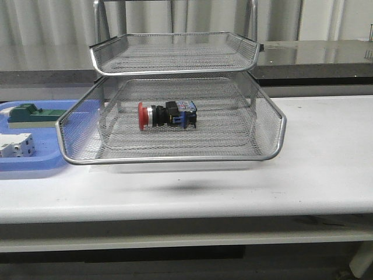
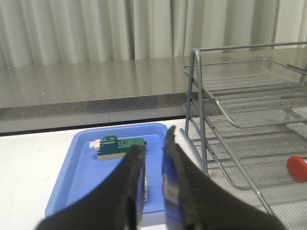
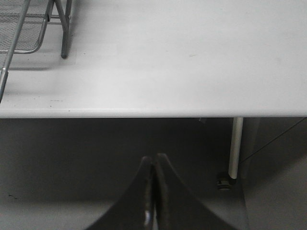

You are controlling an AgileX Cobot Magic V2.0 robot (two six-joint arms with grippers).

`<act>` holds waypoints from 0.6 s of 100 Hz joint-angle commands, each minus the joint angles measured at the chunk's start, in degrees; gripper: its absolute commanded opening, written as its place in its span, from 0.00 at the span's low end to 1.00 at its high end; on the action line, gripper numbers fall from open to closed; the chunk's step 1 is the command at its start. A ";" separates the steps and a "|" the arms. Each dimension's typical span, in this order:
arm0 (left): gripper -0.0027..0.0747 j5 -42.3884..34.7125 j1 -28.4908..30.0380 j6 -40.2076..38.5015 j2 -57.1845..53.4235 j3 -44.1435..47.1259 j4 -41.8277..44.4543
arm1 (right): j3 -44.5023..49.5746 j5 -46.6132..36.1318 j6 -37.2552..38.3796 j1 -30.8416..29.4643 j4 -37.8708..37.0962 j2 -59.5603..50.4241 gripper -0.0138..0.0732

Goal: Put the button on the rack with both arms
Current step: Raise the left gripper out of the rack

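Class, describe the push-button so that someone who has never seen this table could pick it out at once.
Start at the silver wire-mesh rack in the middle of the white table. In the lower of its two visible trays lies the button, on its side. Its red cap, pointing toward the blue tray, sets it apart from the green block and white breaker there.

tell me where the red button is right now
In the front view the button lies on its side in the middle of the rack's lower visible tray, red cap toward the blue tray on the left; neither arm holds it.
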 commanded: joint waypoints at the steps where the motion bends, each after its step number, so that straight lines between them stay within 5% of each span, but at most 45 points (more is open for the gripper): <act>1: 0.01 -4.63 0.20 -0.50 0.44 -1.69 -0.87 | -1.49 -2.81 -0.21 -0.09 -1.76 0.11 0.08; 60: 0.01 -4.63 0.20 -0.50 0.44 -1.69 -0.87 | -1.49 -6.77 -0.21 -0.09 -0.35 0.11 0.08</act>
